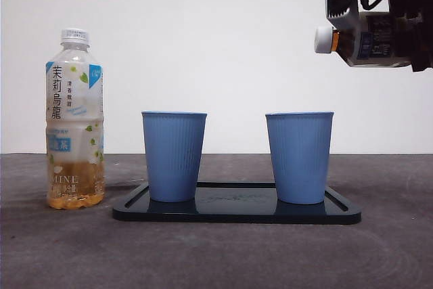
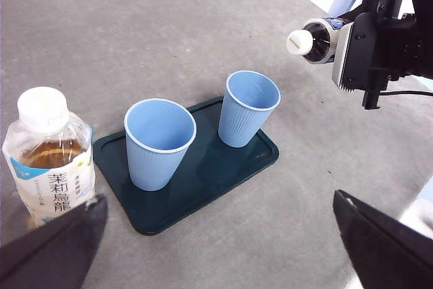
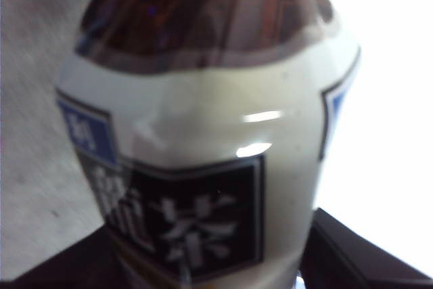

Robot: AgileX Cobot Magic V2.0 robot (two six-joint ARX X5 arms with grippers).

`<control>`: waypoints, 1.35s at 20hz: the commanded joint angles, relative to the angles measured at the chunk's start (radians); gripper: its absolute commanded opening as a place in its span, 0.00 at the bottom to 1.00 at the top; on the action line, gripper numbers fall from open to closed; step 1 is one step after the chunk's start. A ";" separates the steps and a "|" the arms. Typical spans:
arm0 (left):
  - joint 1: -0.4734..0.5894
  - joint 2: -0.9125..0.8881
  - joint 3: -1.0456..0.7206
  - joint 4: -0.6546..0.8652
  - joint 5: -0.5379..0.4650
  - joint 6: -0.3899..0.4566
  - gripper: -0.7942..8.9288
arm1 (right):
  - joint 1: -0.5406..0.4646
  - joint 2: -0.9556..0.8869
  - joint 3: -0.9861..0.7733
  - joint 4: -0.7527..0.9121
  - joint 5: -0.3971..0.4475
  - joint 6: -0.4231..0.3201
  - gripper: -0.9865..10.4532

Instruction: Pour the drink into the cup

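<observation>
Dark tea fills the capped bottle (image 1: 369, 40) that the right claw (image 1: 406, 28) clenches at the upper right of the front view, lying level, its white cap (image 1: 323, 39) pointing left, well above the right blue cup (image 1: 299, 157) and slightly right of it. We see open air between cap and cup rim. In the right wrist view that bottle (image 3: 203, 133) fills the frame; its cream label carries a black panel with white Chinese characters, too blurred for us to read.

Both cups, the left blue cup (image 1: 174, 156) included, stand upright and apart on a dark tray (image 1: 237, 211), each near one end, bare tray between them. At the left of the front view a second bottle (image 1: 75, 120) stands on the grey worktop (image 1: 216, 255), just beside the tray, capped and holding amber tea at its base; its label reads 茉莉乌龙.

Only the left wrist view shows the empty cup interiors (image 2: 160, 125) and the left claw (image 2: 216, 248), released, hanging wide over the worktop's near side.
</observation>
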 commanded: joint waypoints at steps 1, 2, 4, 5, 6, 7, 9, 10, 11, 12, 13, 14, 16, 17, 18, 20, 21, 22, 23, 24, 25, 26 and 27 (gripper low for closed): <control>-0.005 0.005 0.015 0.011 -0.001 0.001 0.62 | 0.014 0.021 0.036 0.024 0.061 -0.048 0.30; -0.005 0.005 0.014 0.010 -0.001 0.000 0.62 | 0.014 0.024 0.036 0.018 0.063 -0.047 0.30; -0.011 0.005 0.014 0.009 -0.002 0.000 0.62 | 0.018 0.036 0.036 0.019 0.070 -0.048 0.30; -0.014 0.005 0.014 0.009 -0.001 0.000 0.62 | 0.019 0.042 0.036 0.018 0.085 -0.057 0.30; -0.017 0.005 0.015 0.008 -0.001 0.000 0.62 | 0.021 0.049 0.036 0.019 0.096 -0.077 0.30; -0.020 0.005 0.015 0.008 -0.001 0.000 0.62 | 0.025 0.055 0.036 0.019 0.111 -0.091 0.30; -0.023 0.005 0.014 0.006 -0.001 0.000 0.62 | 0.026 0.061 0.036 0.019 0.114 -0.093 0.30; -0.023 0.005 0.014 0.002 -0.001 0.000 0.62 | 0.026 0.061 0.036 0.019 0.114 -0.092 0.30; -0.023 0.005 0.015 -0.001 -0.001 0.000 0.62 | 0.027 0.061 0.036 0.019 0.114 -0.093 0.30; -0.023 0.005 0.015 -0.004 -0.002 0.001 0.62 | 0.027 0.061 0.036 0.019 0.116 -0.093 0.30; -0.023 0.005 0.014 -0.006 -0.002 0.001 0.62 | 0.027 0.061 0.036 0.019 0.118 -0.092 0.30; -0.023 0.005 0.014 -0.006 -0.001 0.001 0.62 | 0.027 0.061 0.036 0.019 0.119 -0.092 0.30; -0.023 0.005 0.014 -0.006 -0.001 0.001 0.62 | 0.027 0.061 0.036 0.019 0.119 -0.087 0.30; -0.023 0.005 0.014 -0.006 -0.001 0.001 0.62 | 0.027 0.061 0.036 0.020 0.119 -0.071 0.30; -0.023 0.005 0.015 -0.006 -0.001 0.001 0.62 | 0.027 0.061 0.036 0.024 0.119 -0.032 0.30; -0.023 0.005 0.014 -0.006 -0.001 0.001 0.62 | 0.027 0.061 0.036 0.035 0.119 0.055 0.30; -0.023 0.005 0.014 -0.008 -0.001 0.001 0.62 | 0.027 0.061 0.036 0.038 0.119 0.087 0.30; -0.023 0.005 0.014 -0.012 -0.001 0.002 0.62 | 0.027 0.061 0.036 0.040 0.119 0.129 0.30; -0.023 0.005 0.015 -0.015 -0.002 0.003 0.62 | 0.027 0.061 0.036 0.042 0.119 0.156 0.30; -0.023 0.005 0.015 -0.019 -0.002 0.005 0.62 | 0.027 0.060 0.036 0.042 0.118 0.188 0.30; -0.023 0.005 0.014 -0.024 -0.002 0.006 0.62 | 0.026 0.060 0.036 0.042 0.119 0.219 0.30; -0.023 0.005 0.014 -0.033 -0.002 0.008 0.62 | 0.026 0.060 0.036 0.042 0.119 0.251 0.30; -0.023 0.005 0.014 -0.040 -0.002 0.008 0.62 | 0.024 0.059 0.036 0.042 0.119 0.284 0.30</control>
